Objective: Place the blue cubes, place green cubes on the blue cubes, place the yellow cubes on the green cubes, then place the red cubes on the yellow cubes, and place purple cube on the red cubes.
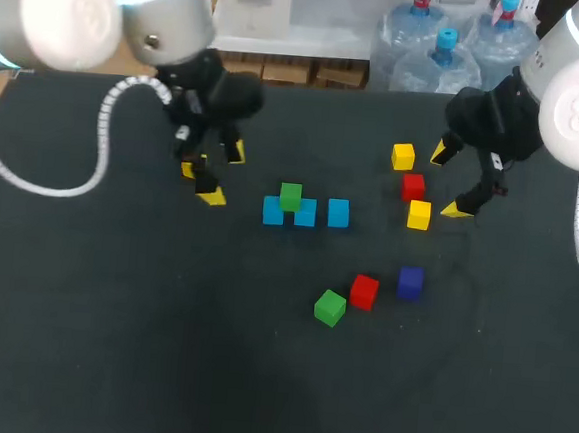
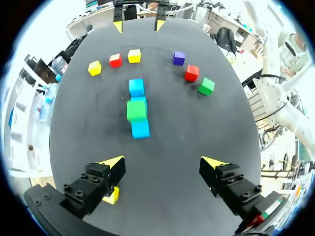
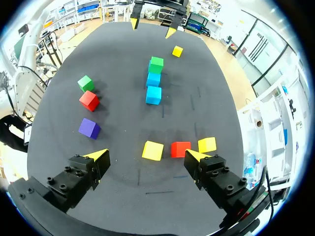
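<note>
Three blue cubes [image 1: 306, 216] stand in a row, one green cube [image 1: 290, 197] stacked on them; the other green cube [image 1: 329, 307], yellow cubes [image 1: 403, 156], red cubes [image 1: 413, 187] and purple cube [image 1: 411, 281] lie loose. Left pincer [image 1: 224, 174] and right pincer [image 1: 449, 181] are released.

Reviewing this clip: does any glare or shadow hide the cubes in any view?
Head view: the left arm has a white joint that glares brightly, but the dark table shows no glare. Left wrist view: one yellow cube is partly hidden behind a finger of the left gripper. Right wrist view: nothing is lost in shadow; even the purple cube shows plainly.
</note>
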Action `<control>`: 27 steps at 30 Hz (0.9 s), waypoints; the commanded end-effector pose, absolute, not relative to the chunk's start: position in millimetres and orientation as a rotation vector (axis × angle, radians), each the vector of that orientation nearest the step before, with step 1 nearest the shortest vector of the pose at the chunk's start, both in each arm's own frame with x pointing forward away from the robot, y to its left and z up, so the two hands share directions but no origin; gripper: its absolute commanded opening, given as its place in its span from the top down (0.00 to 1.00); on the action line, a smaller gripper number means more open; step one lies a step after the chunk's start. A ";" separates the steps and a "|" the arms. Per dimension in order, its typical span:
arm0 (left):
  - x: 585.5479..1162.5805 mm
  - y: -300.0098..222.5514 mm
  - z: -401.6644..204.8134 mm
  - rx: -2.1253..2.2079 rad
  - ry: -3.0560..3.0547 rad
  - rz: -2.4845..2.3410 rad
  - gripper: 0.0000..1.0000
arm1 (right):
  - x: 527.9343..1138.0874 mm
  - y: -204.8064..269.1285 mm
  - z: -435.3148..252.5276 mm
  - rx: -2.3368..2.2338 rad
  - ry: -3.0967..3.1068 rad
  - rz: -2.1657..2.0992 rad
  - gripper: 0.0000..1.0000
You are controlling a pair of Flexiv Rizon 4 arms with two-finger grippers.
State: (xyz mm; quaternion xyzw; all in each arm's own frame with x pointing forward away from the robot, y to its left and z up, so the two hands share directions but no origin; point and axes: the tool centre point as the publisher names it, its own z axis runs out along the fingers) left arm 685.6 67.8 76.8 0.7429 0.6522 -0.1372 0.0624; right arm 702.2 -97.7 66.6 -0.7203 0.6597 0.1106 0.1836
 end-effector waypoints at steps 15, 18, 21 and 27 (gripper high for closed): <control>666.5 156.7 93.7 1.887 1.893 -0.316 0.00 | 702.6 -97.8 66.3 -2.031 1.859 0.314 0.00; 667.9 164.1 97.1 1.899 1.866 -0.294 0.00 | 702.6 -97.8 66.3 -2.031 1.859 0.314 0.00; 668.3 167.6 98.5 1.910 1.859 -0.288 0.00 | 702.6 -97.8 66.3 -2.031 1.859 0.314 0.00; 669.3 168.3 100.9 1.929 1.876 -0.297 0.00 | 702.6 -97.8 66.3 -2.031 1.859 0.314 0.00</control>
